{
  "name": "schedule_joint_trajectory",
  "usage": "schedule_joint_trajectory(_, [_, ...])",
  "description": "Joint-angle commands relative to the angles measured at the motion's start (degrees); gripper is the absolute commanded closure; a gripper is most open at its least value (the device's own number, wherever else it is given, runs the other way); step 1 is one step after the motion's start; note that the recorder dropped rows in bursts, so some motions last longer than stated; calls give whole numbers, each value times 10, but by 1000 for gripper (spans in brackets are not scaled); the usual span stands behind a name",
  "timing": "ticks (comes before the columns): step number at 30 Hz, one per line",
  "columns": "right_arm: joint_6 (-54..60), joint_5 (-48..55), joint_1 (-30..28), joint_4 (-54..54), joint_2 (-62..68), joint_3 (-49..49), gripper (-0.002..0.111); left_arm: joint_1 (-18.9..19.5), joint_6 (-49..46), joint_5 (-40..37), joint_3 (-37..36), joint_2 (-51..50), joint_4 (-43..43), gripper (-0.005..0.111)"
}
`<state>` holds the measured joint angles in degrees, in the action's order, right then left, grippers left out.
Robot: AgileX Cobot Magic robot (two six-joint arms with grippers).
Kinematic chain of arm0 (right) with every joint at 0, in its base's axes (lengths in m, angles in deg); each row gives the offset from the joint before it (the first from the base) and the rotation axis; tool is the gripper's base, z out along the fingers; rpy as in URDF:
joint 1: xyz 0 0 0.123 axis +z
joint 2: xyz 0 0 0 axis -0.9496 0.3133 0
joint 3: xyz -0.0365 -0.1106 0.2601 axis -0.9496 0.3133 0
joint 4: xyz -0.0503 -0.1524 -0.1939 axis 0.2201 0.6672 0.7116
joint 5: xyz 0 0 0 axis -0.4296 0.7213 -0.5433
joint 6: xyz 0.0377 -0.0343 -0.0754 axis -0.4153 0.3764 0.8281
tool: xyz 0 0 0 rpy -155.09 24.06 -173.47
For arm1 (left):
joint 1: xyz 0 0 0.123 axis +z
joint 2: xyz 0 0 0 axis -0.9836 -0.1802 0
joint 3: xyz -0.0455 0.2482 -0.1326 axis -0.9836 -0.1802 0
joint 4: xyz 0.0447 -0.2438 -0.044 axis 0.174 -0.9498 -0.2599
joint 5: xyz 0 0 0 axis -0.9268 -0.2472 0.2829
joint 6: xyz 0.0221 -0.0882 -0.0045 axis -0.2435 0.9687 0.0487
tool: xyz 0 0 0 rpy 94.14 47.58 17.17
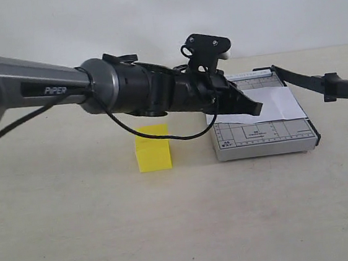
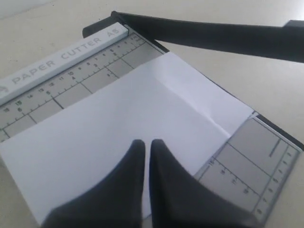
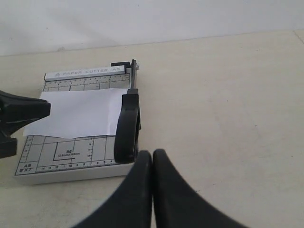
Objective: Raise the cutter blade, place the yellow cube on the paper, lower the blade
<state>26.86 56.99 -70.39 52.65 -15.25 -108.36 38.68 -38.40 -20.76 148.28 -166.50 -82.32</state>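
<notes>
Cutter blade (image 1: 305,78) up, slanting off right edge of grey base (image 1: 265,139), handle (image 3: 127,128) out right. Paper (image 1: 280,104) lies across base, nothing on it. Yellow cube (image 1: 153,148) on counter (image 1: 78,228), just left of base, not yet picked.

Left jaws pressed together, empty, hovering over paper's left part. Cube lies left and nearer from them, back along left arm (image 1: 138,87) (so: retreat, open, descend). Cube square-on, no long axis.

Right jaws pressed together, empty, just beside handle, well apart from cube. Left arm is nearer one.
</notes>
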Motion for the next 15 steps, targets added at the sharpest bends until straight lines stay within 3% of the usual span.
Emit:
schedule_joint_trajectory(1, [-1,-3,-2,-1,-3,1,108,-4,4,17,37,-33,-6,102])
schedule_joint_trajectory(6, [-1,-2,-2,-2,-3,1,108,-4,-4,67,40,-43,-6,102])
schedule_joint_trajectory(15, [-1,-2,-2,-17,-3,1,108,-4,-14,49,41,-66,-6,102])
